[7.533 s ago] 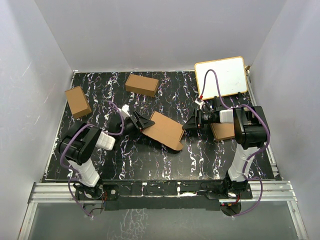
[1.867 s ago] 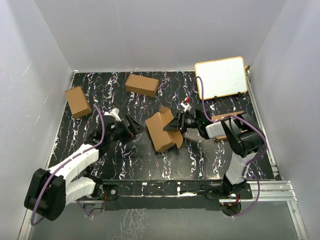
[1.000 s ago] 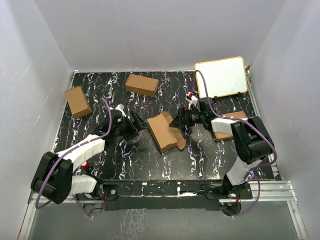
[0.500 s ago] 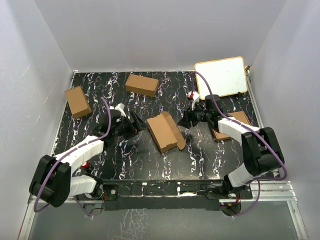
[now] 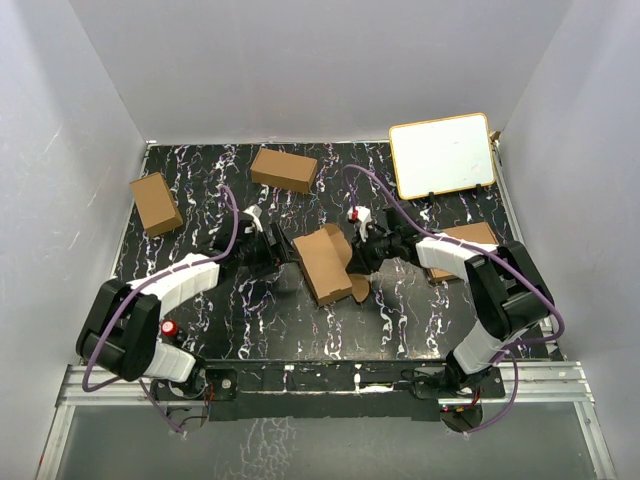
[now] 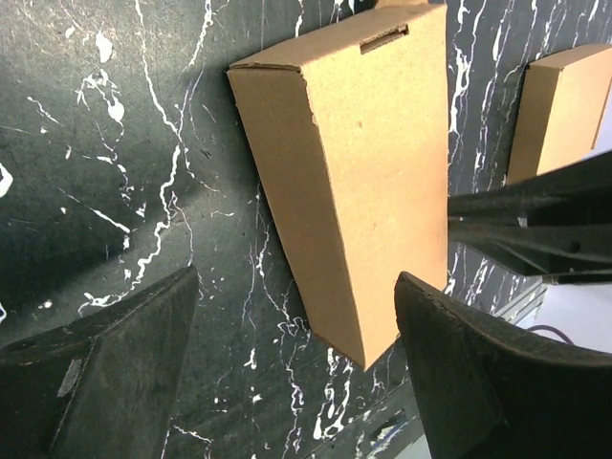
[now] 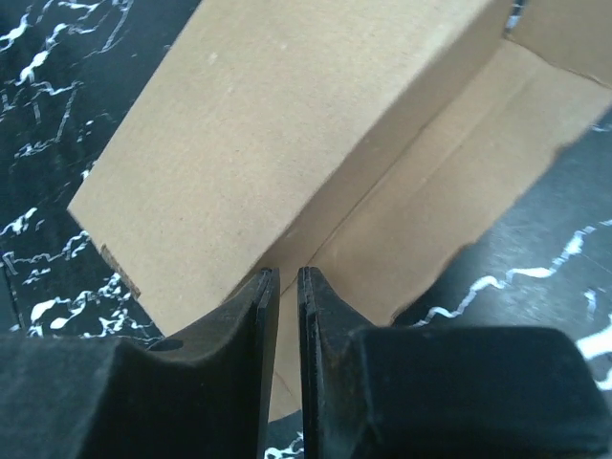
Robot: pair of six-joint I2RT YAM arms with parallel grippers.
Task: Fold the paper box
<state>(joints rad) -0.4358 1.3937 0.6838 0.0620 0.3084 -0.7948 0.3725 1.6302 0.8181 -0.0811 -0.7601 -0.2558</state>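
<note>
Both claws flank the box (image 5: pixel 322 262): left claw (image 6: pixel 292 287) gapes empty, right claw (image 7: pixel 285 277) nearly closed at its flap (image 7: pixel 430 220), so brace left, tuck slowly.

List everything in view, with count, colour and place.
paper box: one, brown, table centre, between the grippers
shorter cartons: two, brown, far left part of the table
pile of sheets: one, brown, right side, partly hidden by the right arm
whiteboard: one, white with yellow rim, far right corner
table: one, black with white veins
left gripper: one, black, open, both fingers to the left of the paper box
right gripper: one, black, nearly closed at the box's open flap
</note>
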